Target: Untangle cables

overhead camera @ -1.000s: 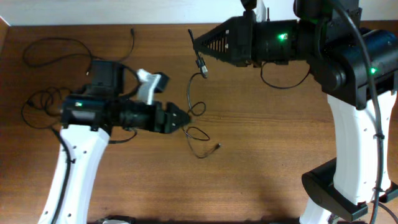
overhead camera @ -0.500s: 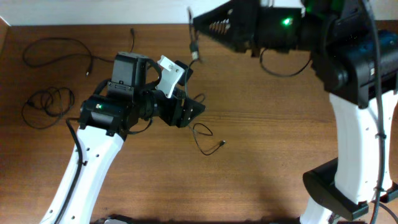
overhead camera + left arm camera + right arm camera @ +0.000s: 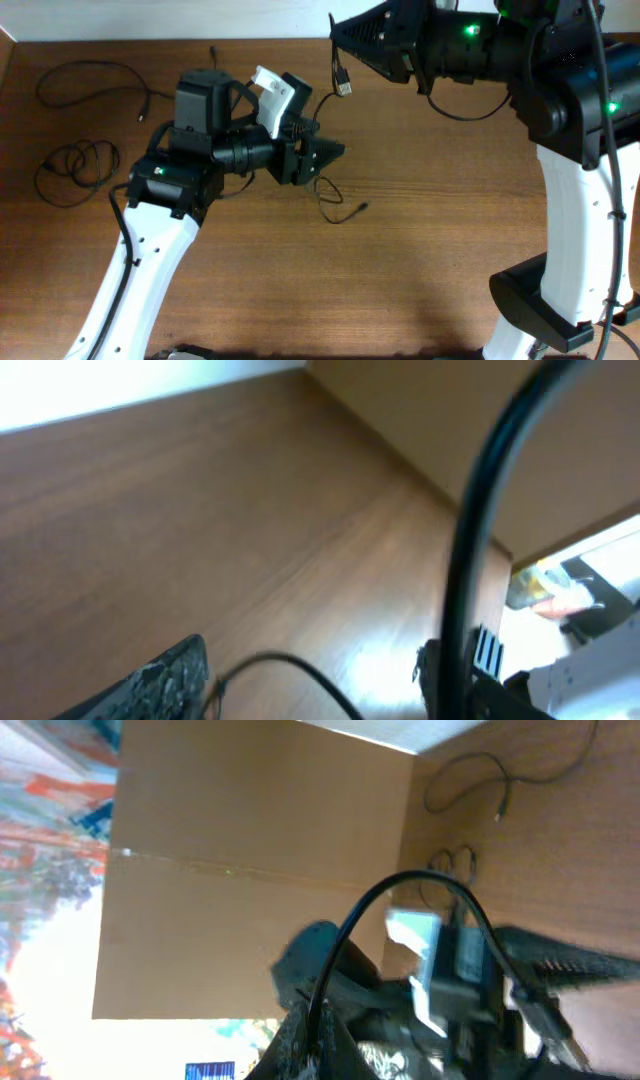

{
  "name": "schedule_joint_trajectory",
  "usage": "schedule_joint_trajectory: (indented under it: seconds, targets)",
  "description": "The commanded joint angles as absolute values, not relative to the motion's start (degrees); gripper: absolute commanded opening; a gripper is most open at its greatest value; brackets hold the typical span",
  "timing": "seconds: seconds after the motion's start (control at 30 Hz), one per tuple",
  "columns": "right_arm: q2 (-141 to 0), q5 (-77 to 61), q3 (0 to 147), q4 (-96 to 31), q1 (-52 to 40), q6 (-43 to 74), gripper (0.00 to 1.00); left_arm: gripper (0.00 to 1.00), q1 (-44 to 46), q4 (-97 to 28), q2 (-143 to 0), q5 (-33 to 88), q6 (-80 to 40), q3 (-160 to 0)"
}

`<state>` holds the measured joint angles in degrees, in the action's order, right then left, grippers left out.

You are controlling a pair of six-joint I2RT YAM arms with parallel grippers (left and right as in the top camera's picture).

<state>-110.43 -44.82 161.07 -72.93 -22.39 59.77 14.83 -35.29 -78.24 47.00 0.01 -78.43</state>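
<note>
My right gripper (image 3: pixel 334 23) at the table's far edge is shut on a thin black cable; the right wrist view shows the cord (image 3: pixel 345 945) pinched between its fingers (image 3: pixel 322 1040). The cable's plug (image 3: pixel 343 86) dangles below it. The same cable runs down to a loose loop (image 3: pixel 326 196) and a plug end (image 3: pixel 361 208) on the wood. My left gripper (image 3: pixel 336 152) hovers beside this strand with its jaws apart. In the left wrist view a thin cord (image 3: pixel 290 664) curves between its fingers (image 3: pixel 165 678), and a blurred black cord (image 3: pixel 470 540) crosses close in front.
Two more cables lie at the far left: a long loose one (image 3: pixel 92 72) and a small coil (image 3: pixel 72 168). A short cord end (image 3: pixel 213 52) lies near the back edge. A cardboard wall (image 3: pixel 480 420) borders the table. The right arm's white base (image 3: pixel 570 250) stands at the right.
My left arm swung up and right to the hanging strand, its jaws narrowing. The right gripper carried the cable right and higher, dragging the lower loop and plug end to the right.
</note>
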Motion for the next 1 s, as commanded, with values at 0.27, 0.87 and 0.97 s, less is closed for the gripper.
schedule_joint_trajectory:
  seconds: [0.27, 0.87, 0.97]
  targets:
    - [-110.1, -41.3, 161.3, -70.1, -22.4, 60.6, 0.04, 0.4, 14.9, -35.0, -78.1, 48.6, -4.7, -78.7]
    - [-110.1, -18.5, 161.3, -84.8, -22.4, 46.4, 0.51, 0.0, 14.9, -40.4, -78.1, 32.9, -9.8, -78.7]
    - [-110.2, -3.7, 161.3, -94.0, -22.4, 43.5, 0.78, 0.0, 14.9, -42.9, -78.1, 26.8, -9.8, -78.7]
